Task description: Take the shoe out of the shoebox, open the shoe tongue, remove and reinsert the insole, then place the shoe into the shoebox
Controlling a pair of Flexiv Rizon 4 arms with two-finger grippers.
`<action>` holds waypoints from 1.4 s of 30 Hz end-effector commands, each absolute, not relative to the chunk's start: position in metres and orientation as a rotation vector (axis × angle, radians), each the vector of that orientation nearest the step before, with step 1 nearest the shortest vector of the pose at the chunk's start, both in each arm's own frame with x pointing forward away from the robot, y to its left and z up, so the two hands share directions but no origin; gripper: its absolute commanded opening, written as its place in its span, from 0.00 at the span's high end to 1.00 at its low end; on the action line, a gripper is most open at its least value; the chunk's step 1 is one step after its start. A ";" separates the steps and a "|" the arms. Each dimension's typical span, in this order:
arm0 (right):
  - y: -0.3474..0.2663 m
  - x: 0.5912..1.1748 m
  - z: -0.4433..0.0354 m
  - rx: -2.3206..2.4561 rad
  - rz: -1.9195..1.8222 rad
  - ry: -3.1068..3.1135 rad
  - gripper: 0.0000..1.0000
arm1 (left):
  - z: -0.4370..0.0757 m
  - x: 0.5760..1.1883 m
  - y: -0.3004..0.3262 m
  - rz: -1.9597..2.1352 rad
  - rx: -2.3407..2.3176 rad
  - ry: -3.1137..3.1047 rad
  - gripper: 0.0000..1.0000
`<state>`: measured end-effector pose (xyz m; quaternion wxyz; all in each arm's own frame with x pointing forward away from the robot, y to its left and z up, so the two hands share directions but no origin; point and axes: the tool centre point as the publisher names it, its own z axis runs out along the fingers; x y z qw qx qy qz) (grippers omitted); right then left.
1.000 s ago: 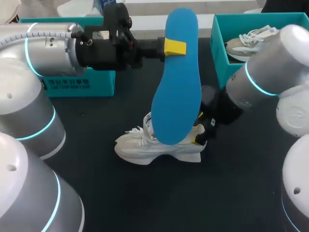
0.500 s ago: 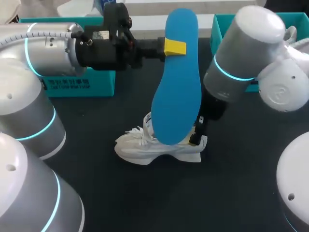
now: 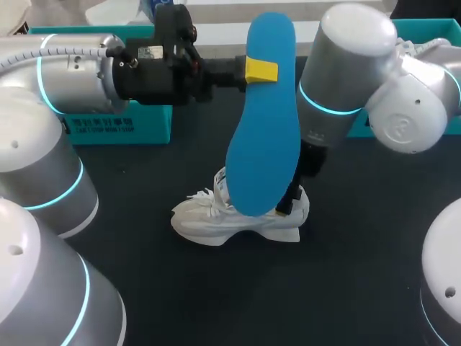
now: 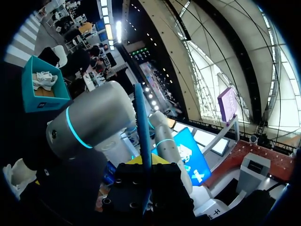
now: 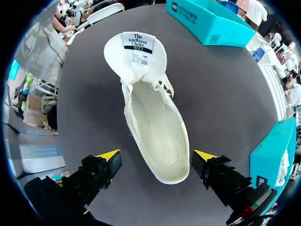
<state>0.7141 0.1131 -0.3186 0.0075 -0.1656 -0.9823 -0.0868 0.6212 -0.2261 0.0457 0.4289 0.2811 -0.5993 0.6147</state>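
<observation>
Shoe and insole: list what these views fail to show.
1. Head view: the shoe's opening is mostly hidden behind the insole and the right arm.
2. Head view: the right jaws are mostly hidden behind the same two.
3. Left wrist view: the insole shows only edge-on, so neither face shows.
4. Right wrist view: the shoe's sole is hidden underneath the shoe.

Shoe (image 3: 216, 220) mid-table, insole (image 3: 263, 130) above it, shoebox (image 3: 122, 122) behind left, second box (image 3: 432, 27) behind right.

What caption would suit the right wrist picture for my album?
Open right gripper poised above the white shoe, its tongue folded wide open.
</observation>
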 end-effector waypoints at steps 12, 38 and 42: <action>0.112 0.712 -0.322 -0.518 -0.283 -3.073 0.00 | 0.045 0.621 -0.227 1.534 0.702 -1.497 1.00; 0.148 0.774 -0.381 -0.277 -0.157 -3.117 0.02 | 0.045 0.621 -0.227 1.534 0.702 -1.497 1.00; 0.150 0.772 -0.389 -0.275 -0.156 -3.097 0.51 | 0.045 0.621 -0.227 1.534 0.702 -1.497 1.00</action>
